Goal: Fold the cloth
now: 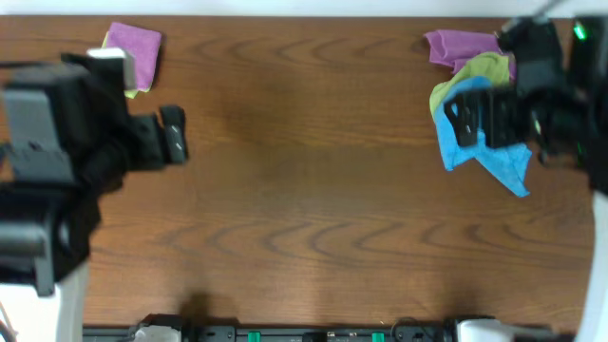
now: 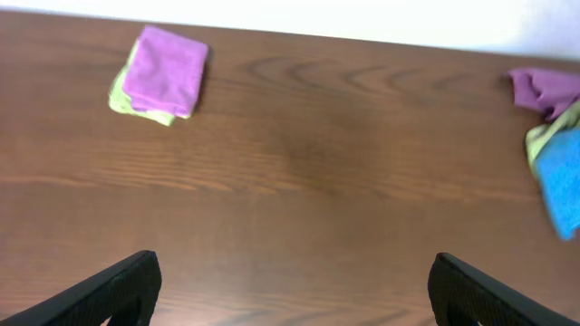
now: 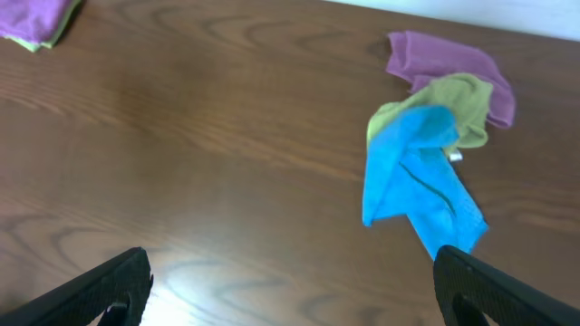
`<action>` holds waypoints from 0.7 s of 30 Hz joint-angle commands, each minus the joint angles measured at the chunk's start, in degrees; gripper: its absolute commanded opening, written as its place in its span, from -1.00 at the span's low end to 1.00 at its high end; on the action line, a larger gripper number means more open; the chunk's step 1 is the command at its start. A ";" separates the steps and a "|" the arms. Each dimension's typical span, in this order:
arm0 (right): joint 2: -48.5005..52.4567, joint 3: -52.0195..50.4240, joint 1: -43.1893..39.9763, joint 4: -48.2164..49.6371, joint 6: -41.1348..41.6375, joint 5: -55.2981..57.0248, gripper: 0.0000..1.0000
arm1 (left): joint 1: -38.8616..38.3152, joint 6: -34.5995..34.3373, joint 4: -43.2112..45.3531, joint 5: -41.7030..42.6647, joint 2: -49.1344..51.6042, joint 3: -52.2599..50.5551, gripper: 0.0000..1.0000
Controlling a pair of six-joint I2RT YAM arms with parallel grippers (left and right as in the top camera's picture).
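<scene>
Purple cloth [image 3: 435, 62], crumpled, lay at the counter's [image 3: 181, 136] far right corner, touching a green cloth [image 3: 458, 100] overlapped by a blue cloth [image 3: 412, 172]; left jaws and right jaws spread, empty.

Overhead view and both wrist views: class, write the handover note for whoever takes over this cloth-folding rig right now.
Left gripper: open, holding nothing.
Right gripper: open, holding nothing, near the heap.
Crumpled purple cloth: far right, unfolded. It seems to lie partly under a lime-green cloth, which a blue cloth overlaps.
Done: a folded purple cloth lies on a folded lime-green cloth, far left.
Left: probably pull the crumpled purple cloth free, spread it and fold it.
</scene>
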 commanded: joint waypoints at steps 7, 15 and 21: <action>-15.89 -24.61 -0.26 11.26 -0.44 2.75 0.98 | -6.08 3.63 5.11 -6.93 -6.80 -12.02 0.91; -16.17 -24.61 -0.26 9.77 -0.26 2.51 0.98 | -6.08 -3.87 6.10 -2.78 -6.75 -12.02 0.91; -16.17 -24.61 -0.26 9.79 -0.26 2.51 0.99 | -6.08 -12.70 6.03 -0.02 -6.69 -12.02 0.91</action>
